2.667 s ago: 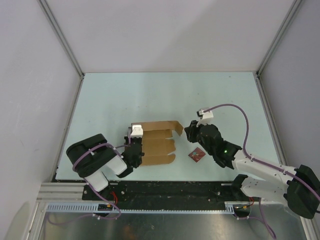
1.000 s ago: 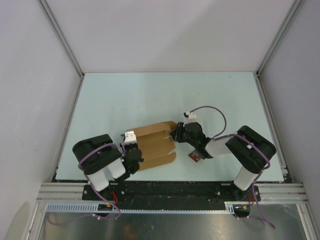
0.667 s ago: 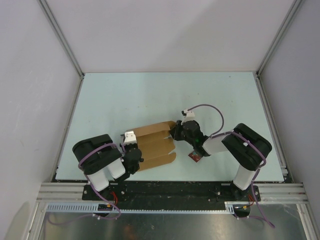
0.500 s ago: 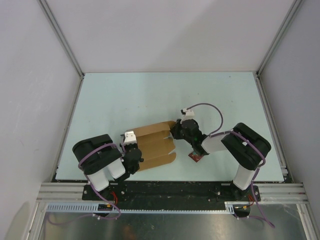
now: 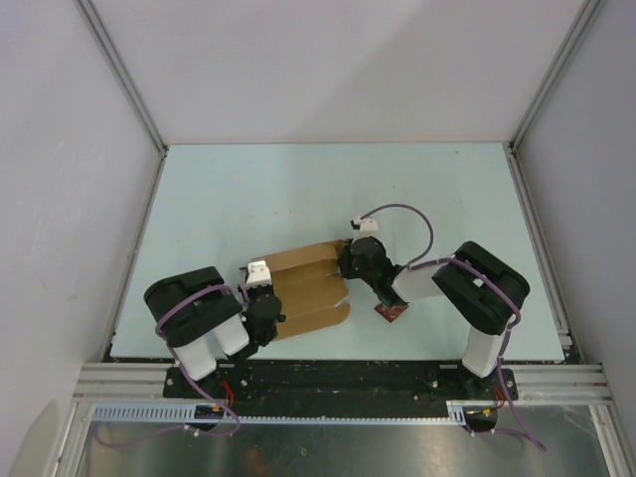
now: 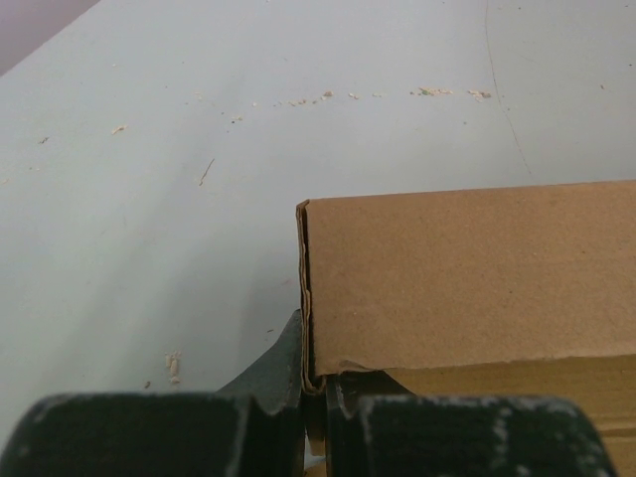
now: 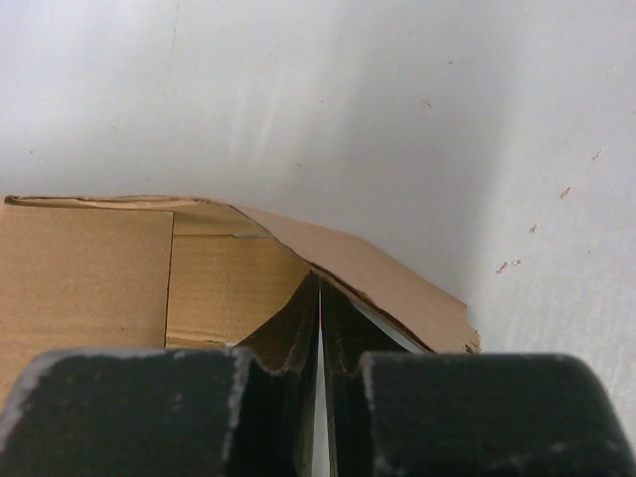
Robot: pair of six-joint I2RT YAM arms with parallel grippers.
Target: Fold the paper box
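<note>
Cardboard box (image 5: 306, 288) lies on the table (image 5: 298, 189) near the front edge, between the two arms; the left gripper (image 6: 316, 393) pinches its left edge, the right gripper (image 7: 320, 298) has its fingers closed to a slit at the box's right end, and I cannot tell whether cardboard is caught there

Left gripper (image 6: 316, 399) and right gripper (image 7: 320, 310) have grainy black fingers (image 6: 139, 437); arms (image 5: 204, 323) are black and white, trailing thin purple cables (image 5: 396, 208).

Top camera looks down on the whole bench (image 5: 248, 189); wrist cameras hug opposite ends of the paper box (image 5: 308, 293)
</note>
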